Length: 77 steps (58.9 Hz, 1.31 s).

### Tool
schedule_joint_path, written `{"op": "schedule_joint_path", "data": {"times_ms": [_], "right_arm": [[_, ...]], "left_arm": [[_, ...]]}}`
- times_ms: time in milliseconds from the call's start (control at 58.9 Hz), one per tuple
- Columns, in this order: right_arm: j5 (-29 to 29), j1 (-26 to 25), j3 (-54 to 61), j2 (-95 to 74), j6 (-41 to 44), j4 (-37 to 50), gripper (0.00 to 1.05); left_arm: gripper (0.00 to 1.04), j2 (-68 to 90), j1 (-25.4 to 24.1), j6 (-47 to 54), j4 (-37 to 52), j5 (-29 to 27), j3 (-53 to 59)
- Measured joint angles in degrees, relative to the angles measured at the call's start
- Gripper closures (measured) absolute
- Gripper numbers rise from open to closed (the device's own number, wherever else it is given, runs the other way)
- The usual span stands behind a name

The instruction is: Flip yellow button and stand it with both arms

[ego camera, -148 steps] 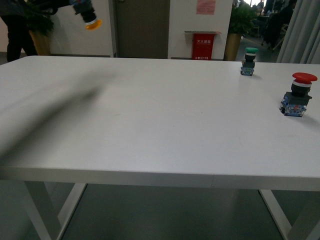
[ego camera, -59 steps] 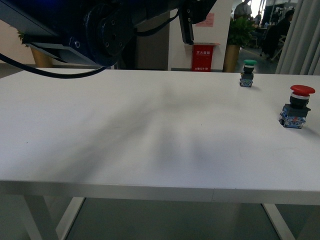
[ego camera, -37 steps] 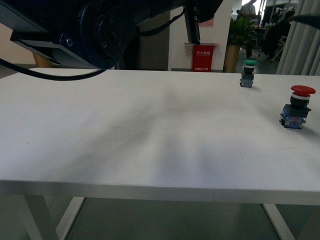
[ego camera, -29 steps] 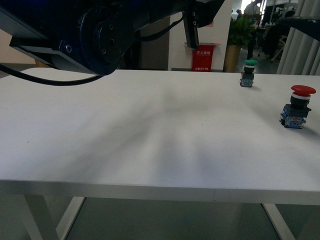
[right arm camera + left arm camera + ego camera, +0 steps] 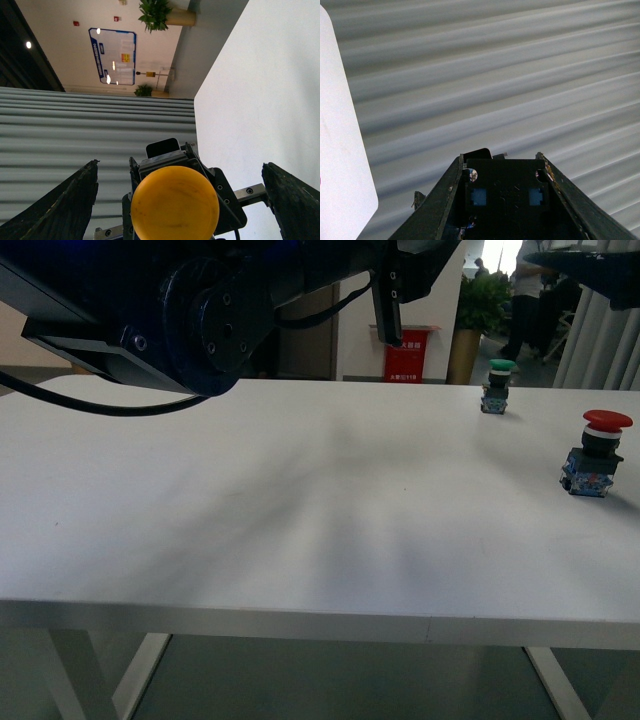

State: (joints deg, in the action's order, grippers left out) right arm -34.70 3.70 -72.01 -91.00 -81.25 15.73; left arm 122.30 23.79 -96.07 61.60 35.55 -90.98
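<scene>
Over the white desk (image 5: 300,500), the spread right fingers (image 5: 70,200) have just approached the yellow mushroom-capped push-button (image 5: 175,202) pinched by the left fingers (image 5: 440,205); handover likely next.

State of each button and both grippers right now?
yellow button: clamped in left gripper
left gripper: shut on yellow button
right gripper: open, fingers flanking the yellow button
green button: upright on table
red button: upright on table

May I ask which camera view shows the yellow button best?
The right wrist view: the yellow button faces the camera, its round cap centred. The left wrist view shows only a dark block with blue squares, seemingly its back. The front view does not show it.
</scene>
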Motion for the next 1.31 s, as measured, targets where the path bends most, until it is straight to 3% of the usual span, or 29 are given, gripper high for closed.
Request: {"op": "schedule_joint_path", "data": {"times_ms": [136, 424, 662, 696, 916, 1018, 1069, 1171, 1205, 1306], "right_arm": [[0.4, 0.8, 0.0, -0.1, 0.5, 0.0, 0.08], [-0.4, 1.3, 0.0, 0.7, 2.4, -1.2, 0.67], [0.2, 1.3, 0.0, 0.9, 3.3, -1.6, 0.69], [0.4, 1.2, 0.0, 0.9, 3.4, -1.7, 0.69], [1.9, 0.0, 0.3, 1.0, 4.9, -2.4, 0.69], [2.8, -0.5, 0.8, 1.1, 6.4, -2.9, 0.69], [4.0, -0.7, 1.5, 1.7, 7.7, -3.6, 0.69], [6.3, -0.9, 3.4, 3.6, 11.5, -5.9, 0.69], [6.4, -0.9, 3.8, 4.1, 12.2, -5.9, 0.69], [7.7, -0.8, 5.1, 5.7, 14.9, -5.8, 0.69]], "left_arm": [[0.69, -0.3, 0.0, 0.5, -0.4, 0.1, 0.4], [0.69, -0.6, 0.0, 1.0, -1.0, -0.1, 0.4], [0.69, -0.7, -0.2, 1.5, -1.2, -0.1, 0.5], [0.66, -0.8, -0.3, 1.5, -1.2, -0.1, 0.6], [0.23, -5.0, -2.9, 6.2, -1.9, 0.8, 5.6], [0.06, -10.0, -5.1, 13.9, -8.8, 2.2, 9.4], [0.07, -14.8, -6.7, 22.9, -17.9, 1.7, 12.2], [0.06, -22.1, -8.7, 41.0, -37.1, -5.3, 14.8], [0.06, -25.0, -9.4, 49.6, -44.6, -10.1, 16.3], [0.06, -31.5, -11.5, 68.3, -55.4, -20.5, 22.7]]}}
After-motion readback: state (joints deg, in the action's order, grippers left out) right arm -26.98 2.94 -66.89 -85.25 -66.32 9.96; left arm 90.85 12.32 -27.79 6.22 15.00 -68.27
